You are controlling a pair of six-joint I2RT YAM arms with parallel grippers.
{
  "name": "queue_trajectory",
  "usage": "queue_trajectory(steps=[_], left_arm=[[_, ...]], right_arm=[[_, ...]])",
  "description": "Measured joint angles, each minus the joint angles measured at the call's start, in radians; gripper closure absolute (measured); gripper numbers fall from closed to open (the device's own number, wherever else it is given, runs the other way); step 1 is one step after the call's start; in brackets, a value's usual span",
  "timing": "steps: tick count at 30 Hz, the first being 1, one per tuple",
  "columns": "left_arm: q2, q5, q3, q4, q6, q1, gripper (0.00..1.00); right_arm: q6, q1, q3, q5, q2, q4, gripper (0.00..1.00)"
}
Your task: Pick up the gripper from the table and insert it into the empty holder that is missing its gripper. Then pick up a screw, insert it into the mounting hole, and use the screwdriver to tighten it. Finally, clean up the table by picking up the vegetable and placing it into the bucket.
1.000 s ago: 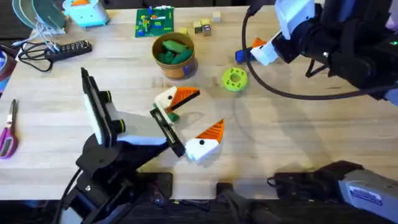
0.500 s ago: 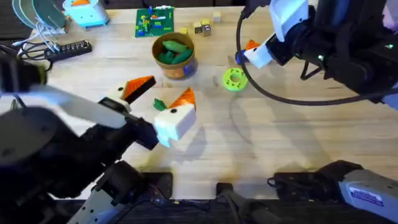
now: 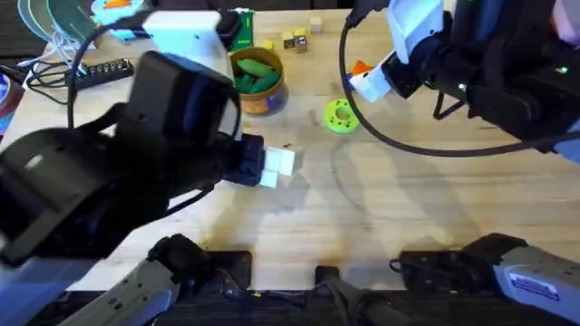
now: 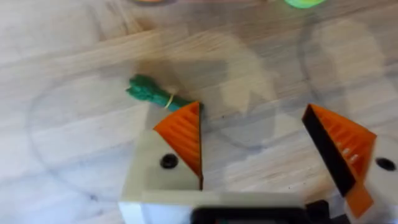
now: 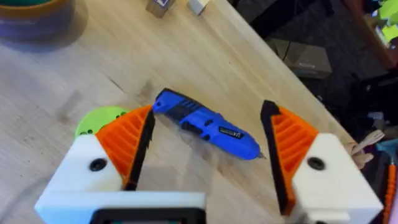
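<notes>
The vegetable [image 4: 151, 92] lies on the table [image 3: 408, 208], just beyond the left gripper [image 4: 261, 149], off its one orange pad rather than between the widely spread jaws. The bucket [image 3: 257, 81] holds green toy vegetables. A second ago the left arm sat lower; now it looms under the overhead camera. The screwdriver [image 5: 205, 124] lies between the right gripper's [image 5: 208, 155] wide jaws, beside a lime-green disc [image 3: 341, 115].
</notes>
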Motion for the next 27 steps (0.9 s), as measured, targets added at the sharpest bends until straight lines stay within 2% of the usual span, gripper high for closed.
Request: queue_trajectory(steps=[2,7,11,14,18,21,27], left_arm=[[0.047,-0.043,0.000,-0.039,-0.079,0.004,0.008],[0.177,-0.118,0.000,-0.088,-0.373,0.069,0.009],[0.279,-0.138,0.000,-0.048,-0.510,0.121,0.008],[0.356,-0.146,0.000,0.006,-0.561,0.154,0.008],[0.448,-0.149,0.000,0.026,-0.592,0.180,0.008],[0.545,-0.137,0.000,0.028,-0.627,0.186,0.008],[0.610,-0.122,0.000,0.041,-0.669,0.186,0.020]], right_arm=[[0.009,0.000,0.000,0.000,0.000,-0.019,0.010],[0.015,0.000,0.000,0.000,0.000,-0.077,0.010],[0.019,0.000,0.000,0.000,0.000,-0.094,0.010],[0.019,0.000,0.000,0.000,0.000,-0.094,0.010],[0.019,0.000,0.000,0.000,0.000,-0.095,0.010],[0.019,0.000,0.000,0.000,0.000,-0.097,0.010],[0.022,0.000,0.000,0.000,0.000,-0.097,0.010]])
